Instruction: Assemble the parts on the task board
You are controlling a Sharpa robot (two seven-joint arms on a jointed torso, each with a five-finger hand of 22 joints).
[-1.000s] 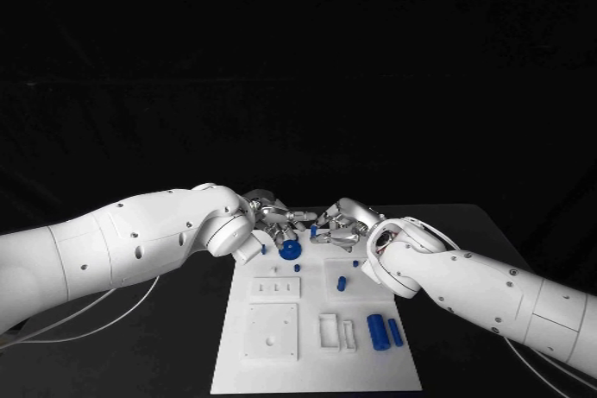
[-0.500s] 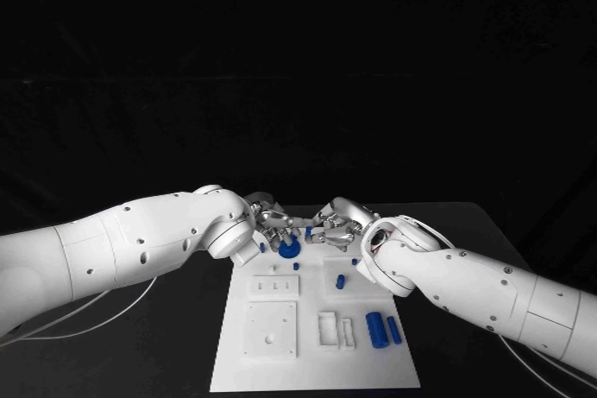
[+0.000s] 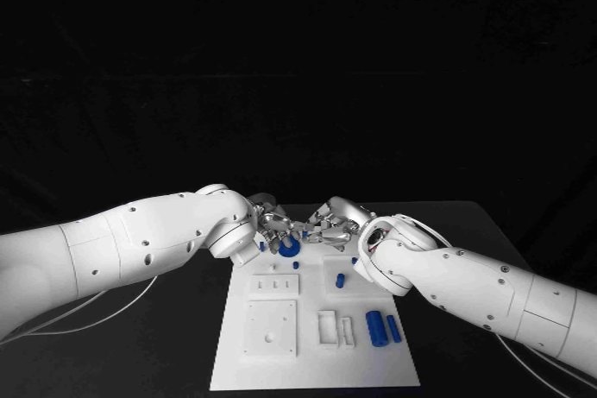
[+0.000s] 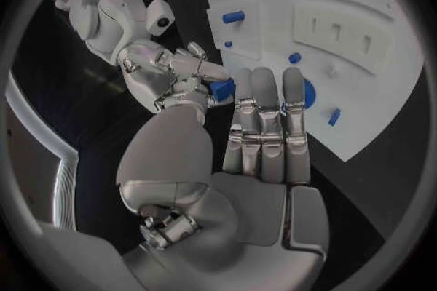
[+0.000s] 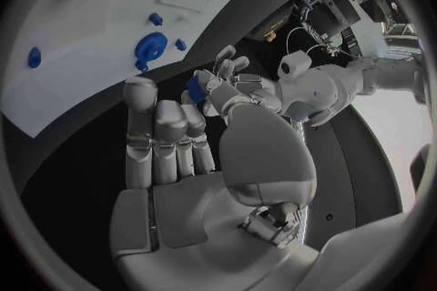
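Note:
Both hands meet over the far end of the white task board (image 3: 311, 363). A small blue part (image 4: 221, 89) (image 5: 195, 84) sits pinched where their fingertips come together. My left hand (image 3: 272, 224) (image 4: 264, 138) reaches for it with straight fingers. My right hand (image 3: 334, 224) (image 5: 173, 145) grips it from the other side. Just below the hands a round blue part (image 3: 289, 251) (image 5: 150, 46) stands on the board, apart from both. In the left wrist view my fingers partly hide it.
Two blue cylinders (image 3: 374, 330) (image 3: 393, 330) lie at the board's near right. A short blue peg (image 3: 340, 280) stands mid-board. White raised blocks (image 3: 273, 287) (image 3: 272, 329) occupy the board's left half. Cables (image 3: 75, 316) trail over the table under the left arm.
The two hands still meet at the small blue part; the right hand shifted slightly left. The round blue part has not moved.

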